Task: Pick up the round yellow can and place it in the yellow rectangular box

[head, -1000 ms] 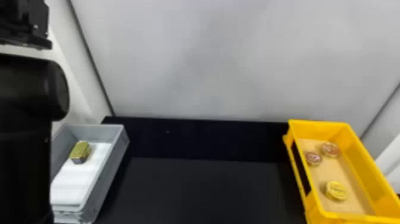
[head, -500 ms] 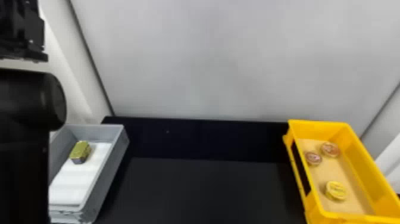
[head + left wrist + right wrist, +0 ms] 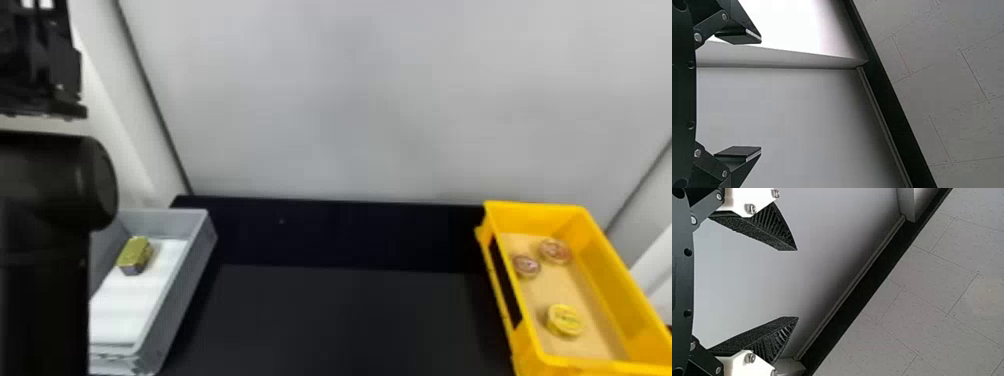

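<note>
Starting at the far left, here's the black left arm (image 3: 45, 200), rising along the edge and covering part of the grey box (image 3: 192, 280), with the left tool (image 3: 40, 65) up high against the pale wall (image 3: 375, 100). It's released — the left wrist view has its two fingers spread well apart. Down in the grey box, a gold-topped tin (image 3: 135, 252) sits toward the far end, on a white sheet (image 3: 135, 300). Across the middle runs the black bench (image 3: 350, 320), and on the right we come to the yellow rectangular box (image 3: 600, 280). There it is — the round yellow can (image 3: 565, 320), inside on the tan lining (image 3: 590, 345), toward the near end. Farther back are two reddish round cans (image 3: 555, 251), near each other, the smaller just beside the left wall. And the right tool (image 3: 797, 283), in its wrist view: released too, ribbed fingers wide apart, pale wall and tiled floor (image 3: 946, 286) beyond.
</note>
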`<state>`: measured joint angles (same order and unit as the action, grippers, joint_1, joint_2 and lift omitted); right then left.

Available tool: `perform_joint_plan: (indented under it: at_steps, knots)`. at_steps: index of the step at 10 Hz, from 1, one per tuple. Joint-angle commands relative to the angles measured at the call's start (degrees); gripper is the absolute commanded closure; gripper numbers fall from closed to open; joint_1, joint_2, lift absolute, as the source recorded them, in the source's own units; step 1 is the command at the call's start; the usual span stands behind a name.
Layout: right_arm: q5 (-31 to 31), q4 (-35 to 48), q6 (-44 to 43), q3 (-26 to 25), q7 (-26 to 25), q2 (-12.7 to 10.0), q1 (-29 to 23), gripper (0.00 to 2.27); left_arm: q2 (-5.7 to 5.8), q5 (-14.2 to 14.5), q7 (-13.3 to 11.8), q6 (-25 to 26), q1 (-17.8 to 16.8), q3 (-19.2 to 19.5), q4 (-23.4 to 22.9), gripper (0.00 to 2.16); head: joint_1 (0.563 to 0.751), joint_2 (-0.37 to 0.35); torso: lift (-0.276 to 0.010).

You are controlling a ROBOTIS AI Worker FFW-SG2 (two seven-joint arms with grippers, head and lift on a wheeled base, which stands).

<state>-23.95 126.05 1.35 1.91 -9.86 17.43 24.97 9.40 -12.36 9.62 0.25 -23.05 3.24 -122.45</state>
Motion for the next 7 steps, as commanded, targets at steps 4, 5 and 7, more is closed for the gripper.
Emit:
perform_joint_plan:
  at_steps: [4,5,7]
  knots:
    - [0.3,0.6,-0.3,0.3,-0.3,0.1,0.3,0.20,0.80,-0.6,-0.1,1.9,-1.0,-0.8,-1.0,0.26,0.663,0.054,-0.010]
    - [0.3,2.0,1.2,0.2,0.2,0.4,0.8,0.20,1.68,-0.6,-0.1,2.3,-2.2,-1.1,-1.3,0.27,0.663,0.054,-0.010]
    - [0.3,4.7,5.2,0.5,0.5,2.2,1.3,0.20,3.70,-0.6,-0.1,2.6,-4.2,-1.9,-1.6,0.27,0.663,0.054,-0.010]
